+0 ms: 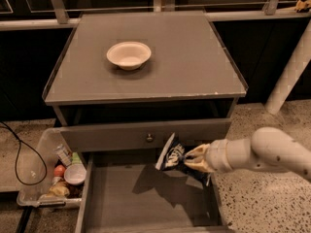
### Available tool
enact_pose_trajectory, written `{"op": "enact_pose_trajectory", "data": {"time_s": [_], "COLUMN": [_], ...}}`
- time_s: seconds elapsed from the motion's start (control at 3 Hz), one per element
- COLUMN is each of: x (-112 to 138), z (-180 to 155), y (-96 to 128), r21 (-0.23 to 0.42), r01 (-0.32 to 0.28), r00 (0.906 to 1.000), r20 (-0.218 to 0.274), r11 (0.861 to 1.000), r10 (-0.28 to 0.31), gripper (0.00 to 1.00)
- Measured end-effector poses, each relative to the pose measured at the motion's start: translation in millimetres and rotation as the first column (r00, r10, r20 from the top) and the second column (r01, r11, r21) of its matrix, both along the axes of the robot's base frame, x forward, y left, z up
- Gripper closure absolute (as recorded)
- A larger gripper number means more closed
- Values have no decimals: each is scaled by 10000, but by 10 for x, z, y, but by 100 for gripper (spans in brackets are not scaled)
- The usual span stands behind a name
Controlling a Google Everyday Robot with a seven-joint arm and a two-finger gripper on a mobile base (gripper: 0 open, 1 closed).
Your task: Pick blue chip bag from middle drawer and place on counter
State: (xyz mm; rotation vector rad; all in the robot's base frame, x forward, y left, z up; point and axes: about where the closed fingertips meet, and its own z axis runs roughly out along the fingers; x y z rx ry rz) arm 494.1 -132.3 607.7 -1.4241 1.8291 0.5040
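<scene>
The blue chip bag (171,155), dark blue with white lettering, hangs tilted in the air above the open middle drawer (121,198), in front of the closed drawer front above. My gripper (192,160) comes in from the right on a white arm and is shut on the bag's middle. The bag casts a shadow on the drawer's bare grey floor. The counter (184,62) is the flat grey cabinet top above, well higher than the bag.
A white bowl (129,54) sits on the counter's left-centre. A drawer front with a small round knob (149,138) is just behind the bag. A clear bin of snacks and bottles (53,174) stands left of the drawer. A white post (291,72) rises at right.
</scene>
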Motion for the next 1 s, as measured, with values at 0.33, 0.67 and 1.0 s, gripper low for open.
{"op": "enact_pose_trajectory", "data": {"time_s": [0.33,0.67,1.0], "x": [183,172,161], "z": [850,948,888], "y": [-229,-227,-197], "r21": [-854,-888,-861], "r01": [-190,-324,-372], "r00": [9991,9987,9989], "r20": [366,370,238], "r11": [9962,9955,9956], "r10": [222,358,394], "gripper": [100,100,100]}}
